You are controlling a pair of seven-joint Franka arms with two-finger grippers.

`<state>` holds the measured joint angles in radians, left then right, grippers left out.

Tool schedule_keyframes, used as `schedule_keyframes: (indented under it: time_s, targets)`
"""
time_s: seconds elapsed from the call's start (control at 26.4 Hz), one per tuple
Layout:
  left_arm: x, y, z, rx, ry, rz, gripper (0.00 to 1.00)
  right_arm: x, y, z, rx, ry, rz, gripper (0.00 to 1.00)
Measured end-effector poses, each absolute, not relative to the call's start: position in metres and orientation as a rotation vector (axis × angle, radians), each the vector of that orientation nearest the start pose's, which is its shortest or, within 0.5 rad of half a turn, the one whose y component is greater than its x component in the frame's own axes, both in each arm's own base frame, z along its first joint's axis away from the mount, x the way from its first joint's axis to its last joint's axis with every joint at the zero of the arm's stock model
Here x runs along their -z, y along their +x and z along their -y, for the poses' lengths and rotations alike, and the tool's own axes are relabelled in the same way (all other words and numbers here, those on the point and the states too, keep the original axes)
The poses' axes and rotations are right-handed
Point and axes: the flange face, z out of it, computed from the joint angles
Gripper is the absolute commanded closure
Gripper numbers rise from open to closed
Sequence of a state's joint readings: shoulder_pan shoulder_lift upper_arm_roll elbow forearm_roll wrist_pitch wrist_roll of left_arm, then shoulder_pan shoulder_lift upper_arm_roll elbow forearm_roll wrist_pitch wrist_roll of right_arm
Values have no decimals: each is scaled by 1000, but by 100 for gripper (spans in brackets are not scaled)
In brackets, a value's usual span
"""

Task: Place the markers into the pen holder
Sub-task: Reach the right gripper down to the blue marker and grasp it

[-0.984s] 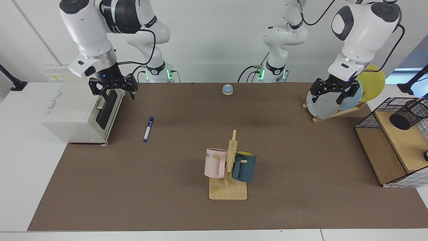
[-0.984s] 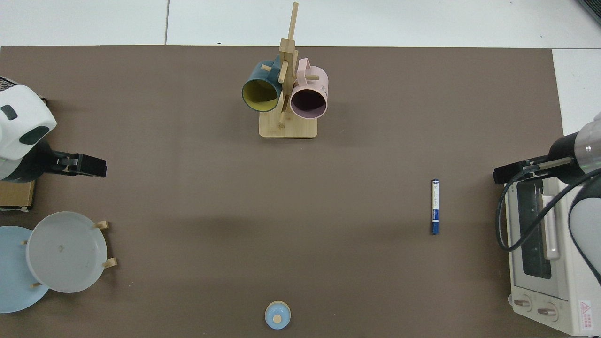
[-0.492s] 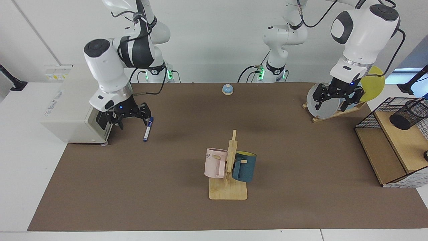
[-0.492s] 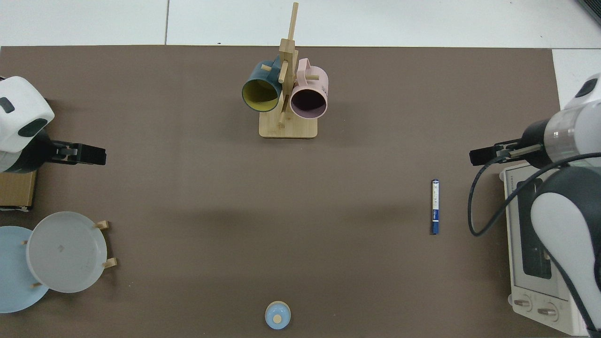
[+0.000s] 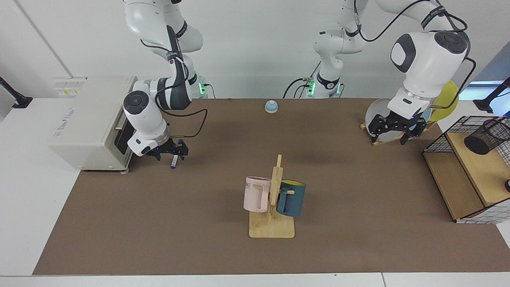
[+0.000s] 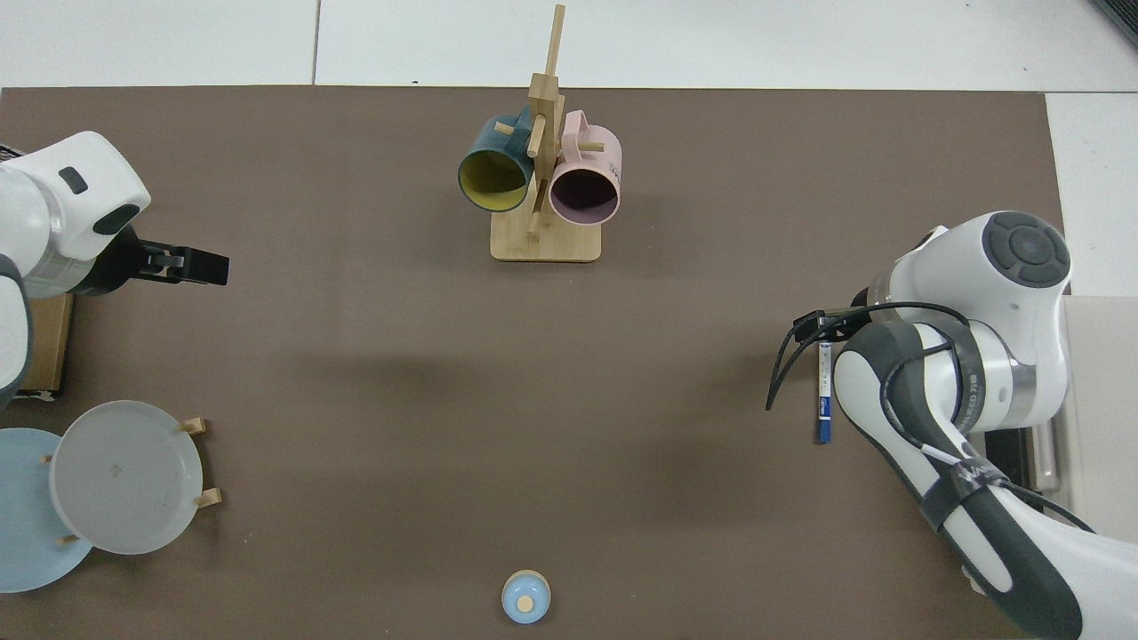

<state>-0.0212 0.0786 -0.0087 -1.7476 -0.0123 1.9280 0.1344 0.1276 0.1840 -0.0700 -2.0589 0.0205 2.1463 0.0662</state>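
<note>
Two arms: a pair of white Franka arms stands at the far edge of a white table, before a plain white wall.
Surface: a brown mat (image 5: 223, 247) covers most of the table top.
Fixtures: a wooden mug stand (image 5: 275, 223) with a pink mug (image 5: 255, 195) and a teal mug (image 5: 293, 198) sits near the mat's middle; a white toaster oven (image 5: 91, 123) stands at one short end; a rack of plates (image 6: 120, 476) and a wire basket with a wooden shelf (image 5: 468, 175) stand at the other; a small blue bell (image 5: 271, 106) lies at the far edge.
Change since half a second ago: the right gripper (image 5: 169, 152) has come down from beside the oven door toward the mat and now sits over the marker; the left gripper (image 5: 392, 128) has dropped slightly lower in front of the plates. The marker has not moved.
Marker: the marker (image 6: 824, 404) lies flat on the mat near the oven end, white barrel with a printed label and blue ends; in the facing view only its lower tip (image 5: 173, 162) shows below the gripper.
Right gripper: fingers spread, still above the marker, not closed on it.
Left gripper: fingers spread wide, holding nothing, hanging above the mat between the plates and the basket.
Pen holder: the black mesh pen holder (image 5: 486, 136) rests tilted on the basket's wooden shelf, well apart from the marker at the opposite end of the table.
</note>
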Motion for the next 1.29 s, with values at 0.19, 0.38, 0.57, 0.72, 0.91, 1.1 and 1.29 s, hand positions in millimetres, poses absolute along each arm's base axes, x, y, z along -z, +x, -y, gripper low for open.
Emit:
schedule_keyframes:
  time_s: [0.19, 0.38, 0.57, 0.72, 0.91, 1.1, 1.29]
  targets:
    - [-504, 599, 19, 115, -3138, -254, 0, -320, 554, -33, -216, -3140, -93, 0]
    - [-480, 604, 19, 80, -3140, -255, 0, -310, 550, -27, -201, -3141, -119, 0]
    - [-469, 607, 19, 60, -3141, -256, 0, -300, 549, -20, -208, -3141, -138, 0]
    - [-468, 608, 19, 60, -3140, -266, 0, -292, 548, -20, -232, -3141, -139, 8]
    - [-469, 609, 19, 81, -3135, -305, 0, -288, 548, -20, -240, -3141, -167, 100]
    - [-465, 612, 18, 95, -3131, -330, 0, -288, 548, -23, -240, -3141, -224, 100]
    - [-463, 613, 18, 90, -3103, -513, 0, -288, 548, -25, -237, -3139, -277, 100]
